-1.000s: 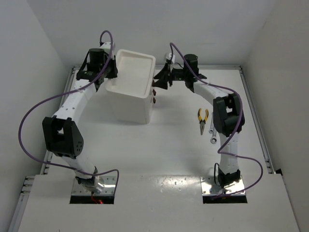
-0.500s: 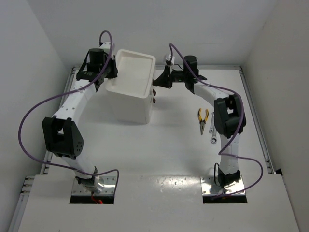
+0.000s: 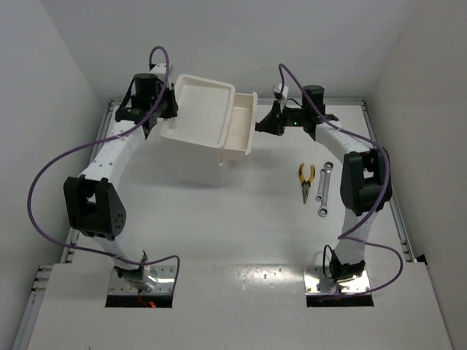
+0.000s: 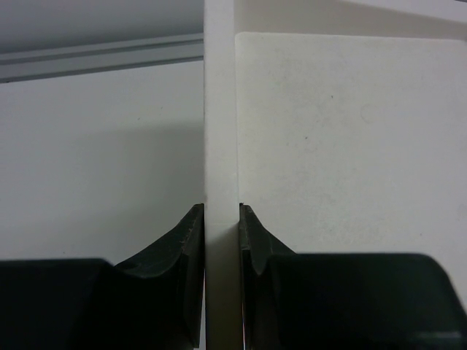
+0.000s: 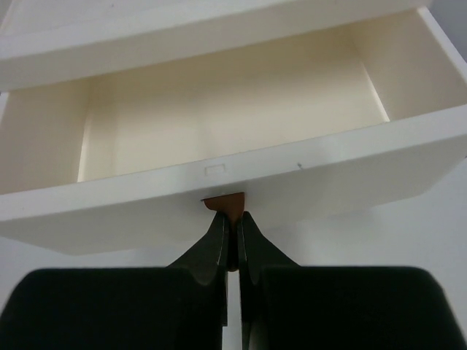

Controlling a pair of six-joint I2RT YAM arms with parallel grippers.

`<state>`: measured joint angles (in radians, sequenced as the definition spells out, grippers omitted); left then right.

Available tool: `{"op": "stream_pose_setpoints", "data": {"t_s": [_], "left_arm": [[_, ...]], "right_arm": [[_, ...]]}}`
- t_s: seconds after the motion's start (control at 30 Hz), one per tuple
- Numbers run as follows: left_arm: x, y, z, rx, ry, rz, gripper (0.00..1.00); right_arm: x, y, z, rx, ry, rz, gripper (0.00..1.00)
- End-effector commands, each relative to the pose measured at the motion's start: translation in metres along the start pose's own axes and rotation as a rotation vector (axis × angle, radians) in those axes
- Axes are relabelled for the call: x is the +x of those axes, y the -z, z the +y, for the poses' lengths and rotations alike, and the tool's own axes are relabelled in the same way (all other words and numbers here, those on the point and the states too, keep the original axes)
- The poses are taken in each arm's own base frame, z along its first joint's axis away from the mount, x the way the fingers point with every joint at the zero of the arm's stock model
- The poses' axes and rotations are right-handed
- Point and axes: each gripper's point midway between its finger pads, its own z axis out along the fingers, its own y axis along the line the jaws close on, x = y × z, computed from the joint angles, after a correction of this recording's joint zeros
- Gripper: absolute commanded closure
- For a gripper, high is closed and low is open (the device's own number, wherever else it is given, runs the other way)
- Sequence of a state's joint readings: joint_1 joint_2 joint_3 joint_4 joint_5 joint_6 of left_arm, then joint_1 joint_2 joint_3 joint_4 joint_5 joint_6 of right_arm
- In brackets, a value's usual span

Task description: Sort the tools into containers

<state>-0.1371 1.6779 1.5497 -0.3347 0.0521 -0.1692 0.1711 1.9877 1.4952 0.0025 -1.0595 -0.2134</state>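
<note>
The white container unit [image 3: 197, 149] stands at the back left of the table, its top drawer [image 3: 241, 131] pulled out to the right and empty inside [image 5: 219, 124]. My right gripper [image 3: 260, 126] [image 5: 232, 216] is shut on that drawer's red-brown knob [image 5: 225, 202]. My left gripper [image 3: 168, 109] [image 4: 221, 211] is shut on the upright rim [image 4: 221, 131] of the unit's tray top [image 3: 204, 102]. The yellow-handled pliers [image 3: 307, 181] and two silver wrenches [image 3: 324, 191] lie on the table at the right, away from both grippers.
The right arm [image 3: 361, 182] bends over the table just right of the wrenches. Raised rails [image 3: 383, 157] edge the table. Purple cables [image 3: 51, 175] loop off both arms.
My right gripper has shut on the top drawer's knob and moved right, and the drawer has slid out with it. The left arm has not moved.
</note>
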Motion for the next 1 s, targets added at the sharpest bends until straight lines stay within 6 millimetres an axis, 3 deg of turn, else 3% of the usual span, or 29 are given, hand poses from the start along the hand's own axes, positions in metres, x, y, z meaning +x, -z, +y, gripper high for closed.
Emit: {"op": "stream_pose_setpoints", "data": {"t_s": [0.0,0.2,0.3,0.37,0.4,0.43,0.57,0.67,0.7,0.73,0.77,0.83,0.97], "left_arm": [[0.09,-0.007,0.006,-0.028,0.099,0.276,1.0],[0.089,-0.007,0.012,-0.048,0.112,0.273,1.0],[0.089,-0.007,0.012,-0.048,0.112,0.273,1.0],[0.089,-0.007,0.012,-0.048,0.112,0.273,1.0],[0.089,-0.007,0.012,-0.048,0.112,0.273,1.0],[0.089,-0.007,0.012,-0.048,0.112,0.273,1.0],[0.087,-0.01,0.011,-0.048,0.12,0.264,1.0],[0.086,-0.012,0.01,-0.039,0.122,0.265,1.0],[0.081,-0.012,0.009,-0.037,0.121,0.255,1.0],[0.081,-0.012,0.009,-0.037,0.121,0.255,1.0],[0.08,-0.014,0.01,-0.037,0.121,0.255,1.0],[0.081,-0.015,0.005,-0.03,0.116,0.256,1.0],[0.081,-0.017,0.0,-0.039,0.101,0.255,0.93]], "right_arm": [[-0.009,0.038,-0.01,0.081,0.085,0.012,1.0],[0.011,0.063,-0.008,0.106,0.044,0.059,1.0],[0.012,0.073,-0.009,0.13,0.029,0.066,0.98],[0.014,0.078,-0.012,0.145,0.017,0.074,0.8],[0.016,0.078,-0.01,0.142,0.006,0.079,0.57],[0.013,0.084,-0.014,0.165,0.014,0.08,0.51],[0.006,0.096,-0.015,0.255,-0.025,0.07,0.49],[0.005,0.116,-0.036,0.451,-0.143,0.107,0.49],[0.004,0.122,-0.035,0.483,-0.213,0.145,0.49],[0.01,0.126,-0.035,0.512,-0.278,0.181,0.52],[0.03,0.135,-0.041,0.564,-0.344,0.249,0.54],[0.055,0.146,-0.024,0.571,-0.508,0.358,0.64],[0.111,0.169,-0.006,0.711,-0.773,0.482,0.67]]}}
